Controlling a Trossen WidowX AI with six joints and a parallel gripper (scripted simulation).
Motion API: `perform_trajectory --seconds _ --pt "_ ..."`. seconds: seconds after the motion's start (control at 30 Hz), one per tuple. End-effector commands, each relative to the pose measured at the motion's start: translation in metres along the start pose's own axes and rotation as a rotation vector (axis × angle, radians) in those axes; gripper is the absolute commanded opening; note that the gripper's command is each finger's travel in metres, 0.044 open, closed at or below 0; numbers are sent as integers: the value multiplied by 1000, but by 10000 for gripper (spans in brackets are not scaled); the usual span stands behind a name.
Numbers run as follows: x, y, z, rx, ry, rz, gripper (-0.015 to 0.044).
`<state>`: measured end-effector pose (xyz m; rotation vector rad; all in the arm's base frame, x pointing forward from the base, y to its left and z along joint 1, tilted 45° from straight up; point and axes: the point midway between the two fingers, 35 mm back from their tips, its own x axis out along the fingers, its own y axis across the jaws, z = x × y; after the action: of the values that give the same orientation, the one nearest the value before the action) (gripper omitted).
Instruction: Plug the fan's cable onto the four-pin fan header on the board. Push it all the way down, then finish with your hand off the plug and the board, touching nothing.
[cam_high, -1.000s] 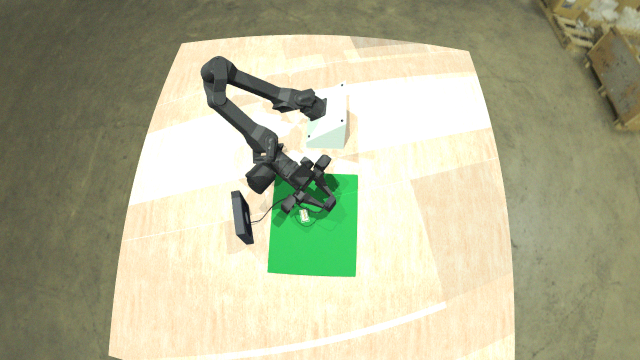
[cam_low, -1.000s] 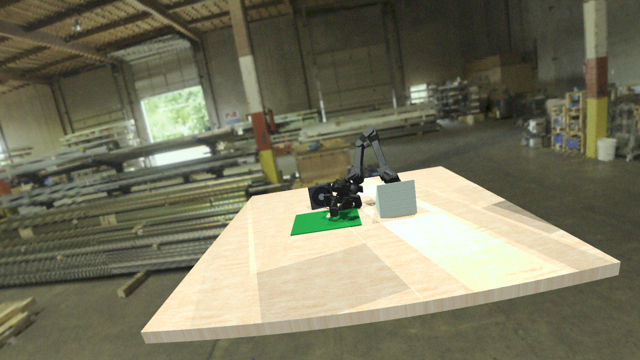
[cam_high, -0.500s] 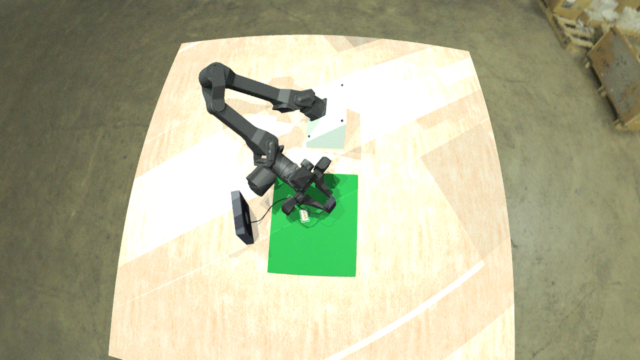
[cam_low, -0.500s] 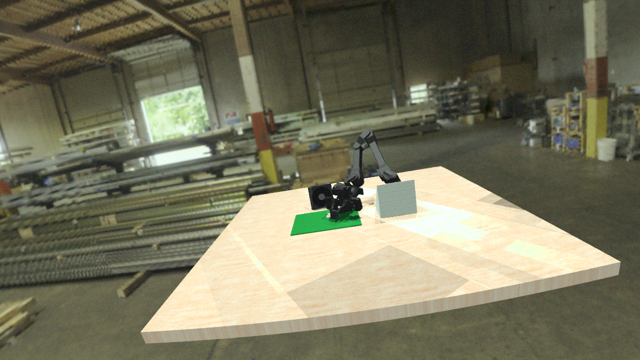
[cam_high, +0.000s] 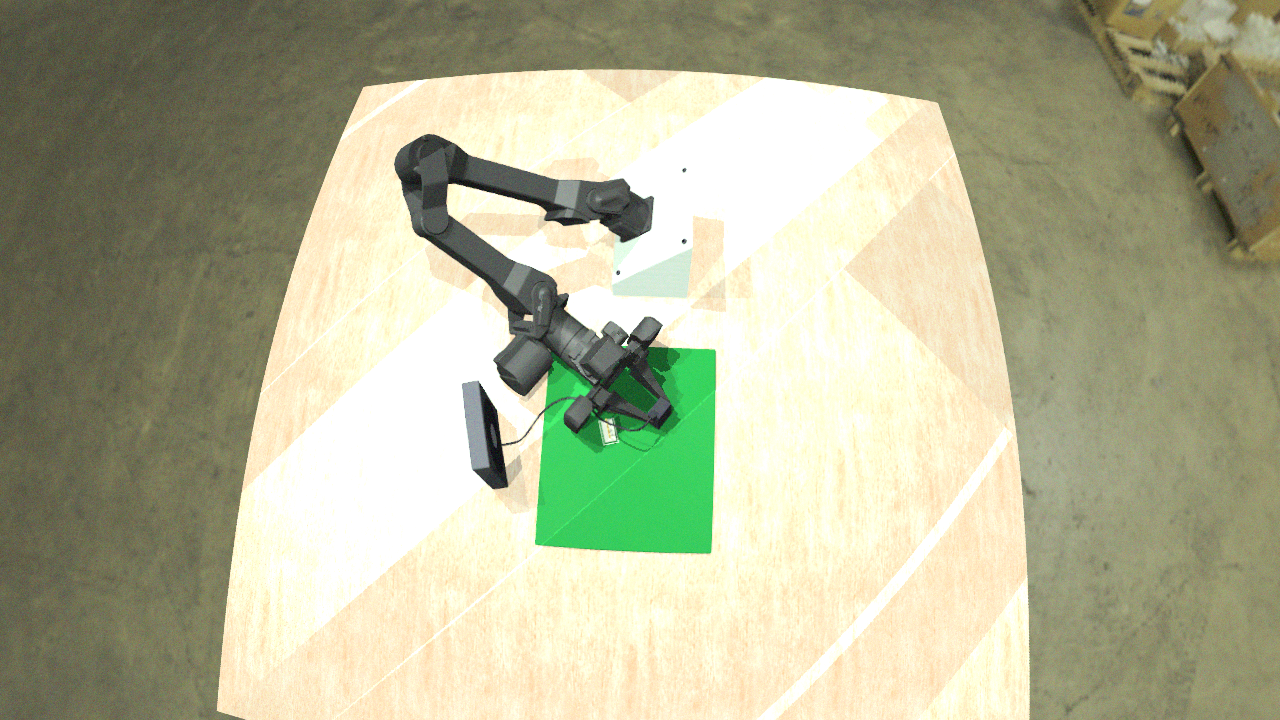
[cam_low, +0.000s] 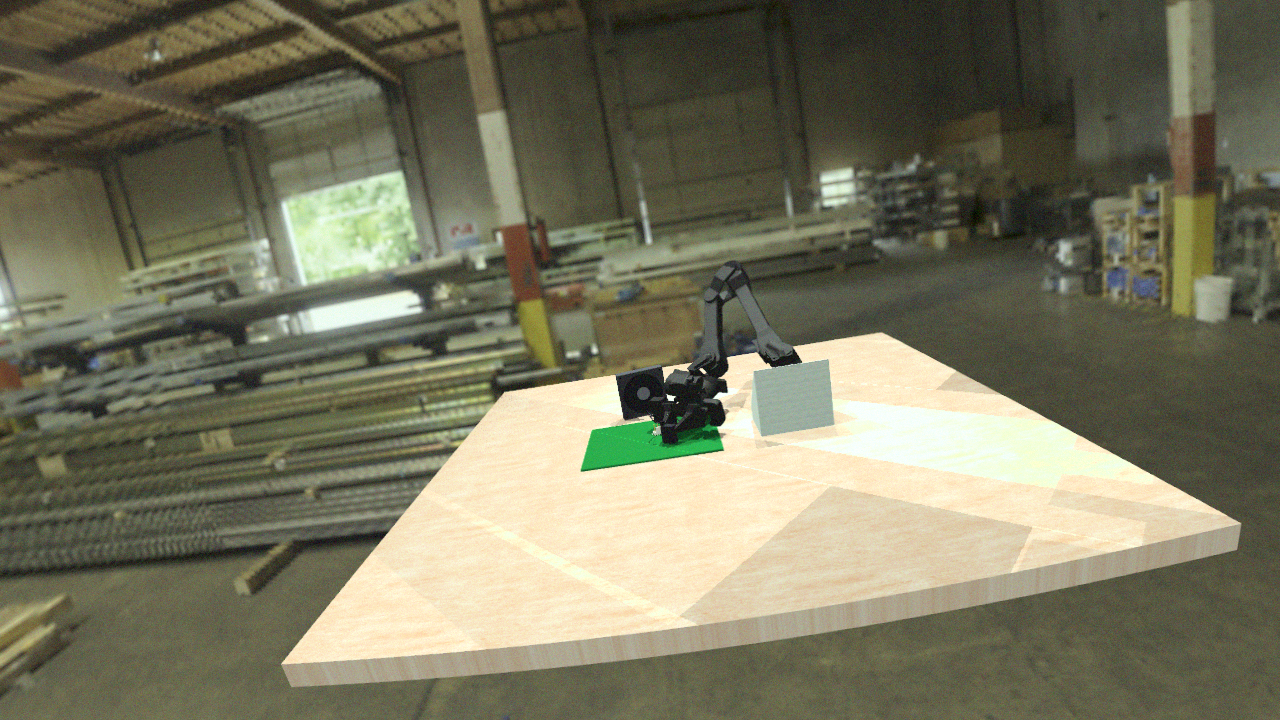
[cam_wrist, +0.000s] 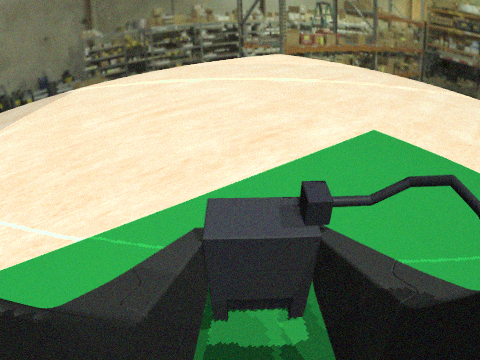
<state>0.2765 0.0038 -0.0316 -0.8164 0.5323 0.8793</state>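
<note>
Seen from the exterior view, the near edge of the one worktop (cam_high: 805, 555) (cam_low: 626, 537) (cam_wrist: 150, 130) runs across the front, and everything on it stands well back. One green board (cam_high: 626, 510) (cam_low: 617, 452) (cam_wrist: 370, 155) lies flat toward the far left corner. Over it, one gripper (cam_high: 660, 414) (cam_low: 669, 434) (cam_wrist: 259, 240) has its two fingers closed on one dark plug (cam_wrist: 261, 265), which has two short legs pointing down. The plug is off the one white header (cam_high: 606, 431) (cam_low: 655, 433), to its side; its height above the board I cannot tell. One pale wedge-shaped block (cam_high: 651, 279) (cam_low: 793, 398) stands right of the board, between it and the right edge. Farther back, one jointed arm (cam_high: 510, 183) (cam_low: 754, 313) bends above the worktop. One fan (cam_high: 483, 436) (cam_low: 639, 392) stands upright beyond the board, near the far edge, and one dark cable (cam_high: 544, 411) (cam_wrist: 432, 181) leads from it.
</note>
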Motion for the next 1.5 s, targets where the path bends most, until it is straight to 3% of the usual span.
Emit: perform_trajectory --seconds 0.0,1.33,1.47 --pt "0 0 0 1 0 1 0" --pt "0 0 0 1 0 1 0" --pt "0 0 0 0 0 0 105"
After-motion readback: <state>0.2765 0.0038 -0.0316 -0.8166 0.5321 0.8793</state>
